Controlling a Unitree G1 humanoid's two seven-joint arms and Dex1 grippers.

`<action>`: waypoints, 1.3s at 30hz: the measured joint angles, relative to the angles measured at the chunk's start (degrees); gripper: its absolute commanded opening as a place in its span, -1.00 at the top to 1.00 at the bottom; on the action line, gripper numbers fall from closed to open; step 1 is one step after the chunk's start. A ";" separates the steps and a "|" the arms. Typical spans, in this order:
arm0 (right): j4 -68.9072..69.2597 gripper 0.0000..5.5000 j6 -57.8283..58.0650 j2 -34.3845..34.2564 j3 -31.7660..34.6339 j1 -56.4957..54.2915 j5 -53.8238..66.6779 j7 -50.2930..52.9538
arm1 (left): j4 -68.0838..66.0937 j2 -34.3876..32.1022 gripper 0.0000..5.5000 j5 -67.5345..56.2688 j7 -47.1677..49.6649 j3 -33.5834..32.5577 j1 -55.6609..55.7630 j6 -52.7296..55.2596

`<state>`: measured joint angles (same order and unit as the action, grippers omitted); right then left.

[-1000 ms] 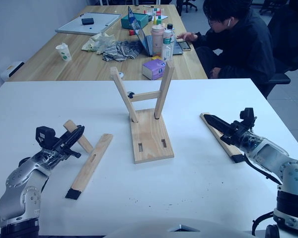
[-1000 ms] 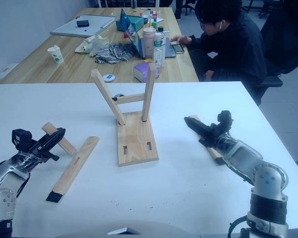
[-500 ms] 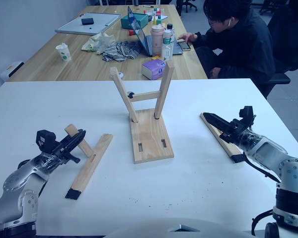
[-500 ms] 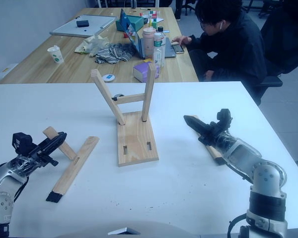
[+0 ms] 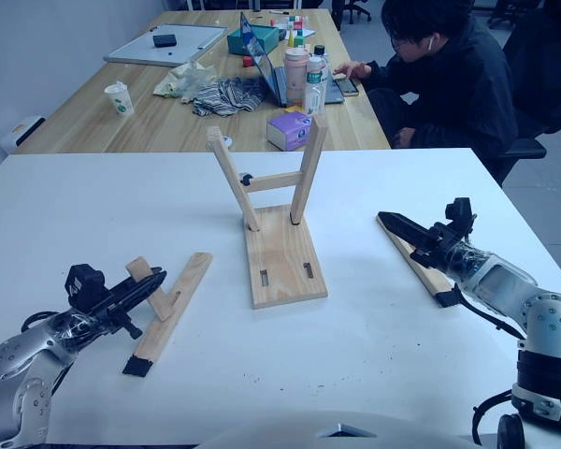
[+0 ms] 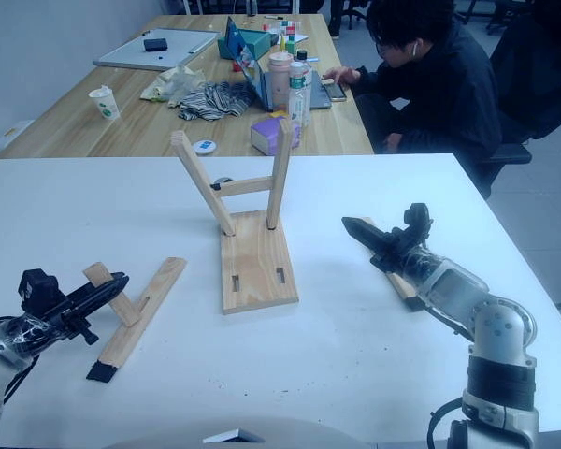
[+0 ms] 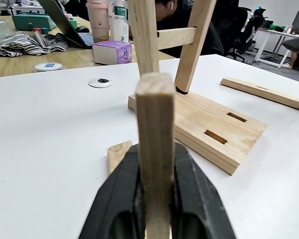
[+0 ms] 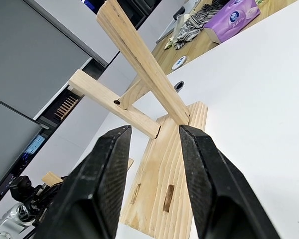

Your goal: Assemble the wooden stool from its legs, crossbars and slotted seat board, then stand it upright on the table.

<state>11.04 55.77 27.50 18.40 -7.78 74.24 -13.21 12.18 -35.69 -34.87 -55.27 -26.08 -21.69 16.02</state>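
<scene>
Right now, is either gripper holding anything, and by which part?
Left gripper clamps the short wooden bar across its shaft, one end protruding; right gripper holds nothing.

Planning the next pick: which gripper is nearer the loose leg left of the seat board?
Left. The left gripper, holding a crossbar, is beside that leg; the right gripper is beyond the seat board.
</scene>
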 measured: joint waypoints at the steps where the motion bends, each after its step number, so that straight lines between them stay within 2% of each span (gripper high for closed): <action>1: -0.02 0.36 0.01 0.00 0.00 -0.10 0.00 0.05 | 0.29 0.01 0.86 0.12 0.03 -0.12 -0.47 -0.78; 22: -1.18 0.36 0.62 -0.10 -1.12 -1.03 -0.75 -0.05 | 3.82 1.00 0.86 -0.06 0.30 -1.30 -5.87 -3.71; 24: -1.51 0.36 0.62 -0.20 -1.27 -1.49 -1.05 -0.26 | -0.22 4.30 0.86 4.35 4.26 3.85 0.84 -5.57; 27: -1.59 0.36 0.63 -0.18 -1.57 -1.72 -1.10 -0.39 | -14.89 12.45 0.86 13.74 11.29 14.83 20.51 -11.19; 30: -2.03 0.36 0.63 -0.25 -1.72 -1.92 -1.76 -0.39 | -26.25 16.37 0.86 19.24 14.76 20.41 29.72 -15.82; 39: -2.17 0.36 0.63 -0.25 -1.61 -1.99 -2.24 -0.47 | -35.42 17.44 0.86 19.28 15.28 20.87 34.21 -23.07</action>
<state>8.87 56.40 27.25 16.78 -9.76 72.00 -13.68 -23.24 -18.25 -15.59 -39.99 -5.21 12.52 -7.05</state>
